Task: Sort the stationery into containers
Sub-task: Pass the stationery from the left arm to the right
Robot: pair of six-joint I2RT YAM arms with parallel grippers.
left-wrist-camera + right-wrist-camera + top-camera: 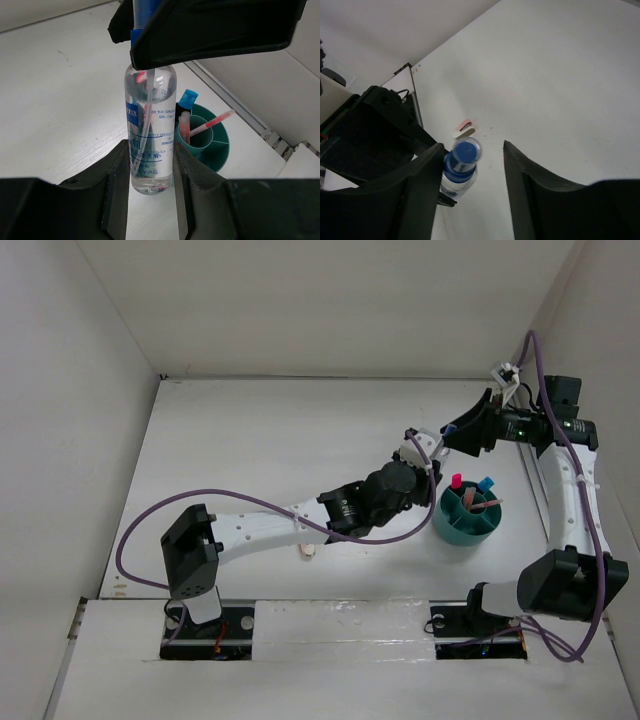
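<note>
A clear blue-capped bottle (150,130) stands upright above the table with my left gripper (150,156) shut on its lower body. My right gripper (473,146) is open around the bottle's blue cap (465,152). One finger lies close against the cap and the other stands well apart. In the top view both grippers meet at the bottle (447,430), just behind the teal organiser (462,528). The organiser (222,155) holds a pink-capped highlighter (456,481), a blue-capped highlighter (188,98) and thin pink pens (212,122). A pinkish stapler (308,551) lies on the table near the left arm.
White walls close in the table on the left, back and right. A metal rail (240,107) runs along the right wall beside the organiser. Purple cables (150,515) loop off both arms.
</note>
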